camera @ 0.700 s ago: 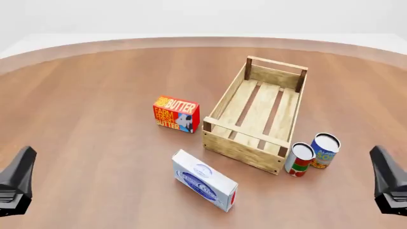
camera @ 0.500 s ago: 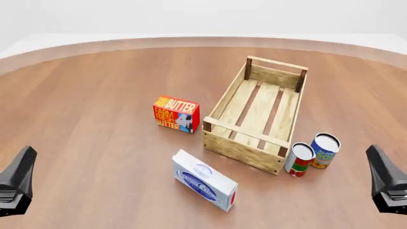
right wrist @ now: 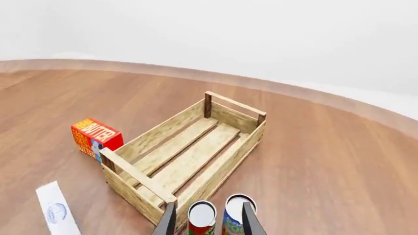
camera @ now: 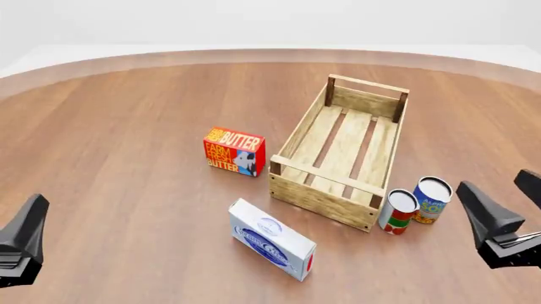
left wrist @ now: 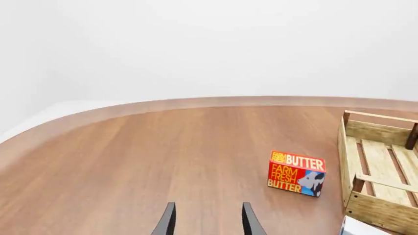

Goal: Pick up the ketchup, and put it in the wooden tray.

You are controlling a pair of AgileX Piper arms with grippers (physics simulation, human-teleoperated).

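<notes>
The ketchup cannot be made out for certain in any of the three views, so its place and look cannot be told.

The wooden tray (camera: 341, 154) is a long light-wood crate. Its bottom is made of three lengthwise slats with dark gaps between them, and its side walls are low. Darker posts stand at the corners. A thin rail crosses the near end, and a taller board closes the far end between two raised posts. It lies ahead of the right gripper (right wrist: 207, 205) and a little to that gripper's left, with its long side running away at a slant.

The right gripper's two dark fingers (right wrist: 168, 221) stand apart and hold nothing. Just ahead of them two cans stand upright, side by side and touching or nearly so. One is the red-and-green labelled can (camera: 397, 212), the other a blue-labelled can (camera: 432, 200). Both stand between this gripper and the near right corner of the tray, close beside that corner.

The left gripper (left wrist: 207, 205) has its fingers apart too, with bare wooden table (camera: 127, 126) between them. Well ahead of it and off to its right stands a red and orange butter box (camera: 234, 151), near the tray's left wall but not touching it. A white carton with a blue oval mark (camera: 272, 239) lies flat farther to this gripper's right, near the tray's near end.
</notes>
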